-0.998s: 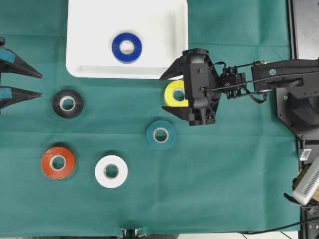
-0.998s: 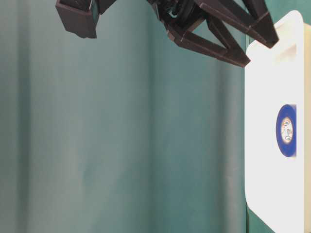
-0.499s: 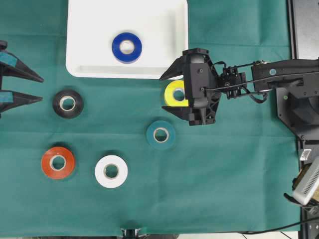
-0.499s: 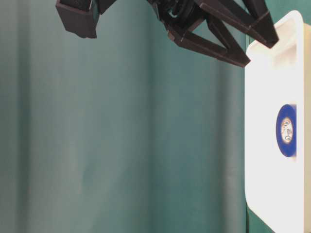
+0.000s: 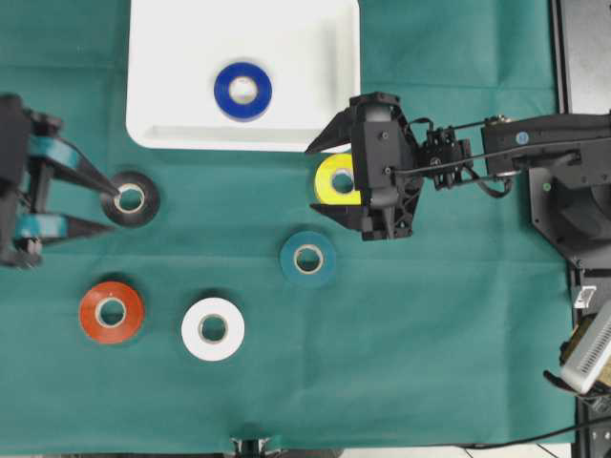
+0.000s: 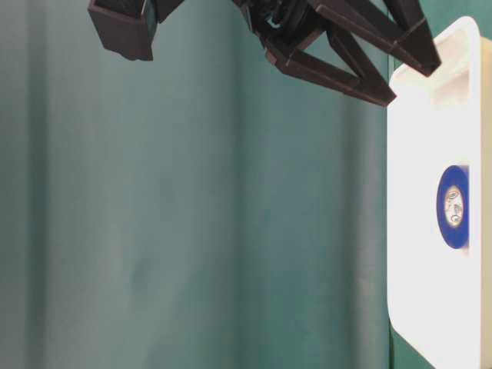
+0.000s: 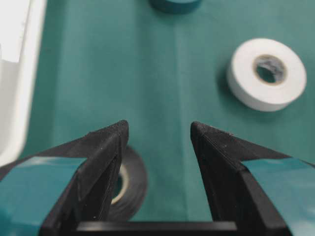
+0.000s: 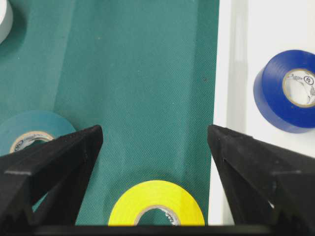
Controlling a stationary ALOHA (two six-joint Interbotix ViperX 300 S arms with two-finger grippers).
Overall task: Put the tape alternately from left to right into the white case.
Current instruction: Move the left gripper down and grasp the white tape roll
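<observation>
Overhead, a green cloth [image 5: 430,334] covers the table. At the top, left of centre, lies the white case [image 5: 172,57], a shallow tray, with the blue roll [image 5: 242,91] flat inside it.

From the right edge the right arm [image 5: 535,143] stretches level toward the left. Its gripper [image 5: 323,182] hangs over the yellow roll [image 5: 334,178], just below the case's lower right corner. The jaws stand wide apart, one tip by the case rim and one below the roll, straddling it with nothing held. The right wrist view shows the yellow roll lying on the cloth between the spread fingers [image 8: 54,152], apart from both, with the teal roll [image 8: 29,132] to the left and the blue roll in the case to the right.

From the left edge only the end of the left arm shows. The left gripper [image 5: 126,209] points right, its jaws parted and holding nothing. One tip lies over the black roll's [image 5: 138,189] core, the other at its lower edge. In the left wrist view the black roll sits low, partly behind the left finger [image 7: 98,162].

Below lie the red roll [image 5: 111,311], the white roll [image 5: 213,328] and, nearer centre, the teal roll, all flat and apart.
</observation>
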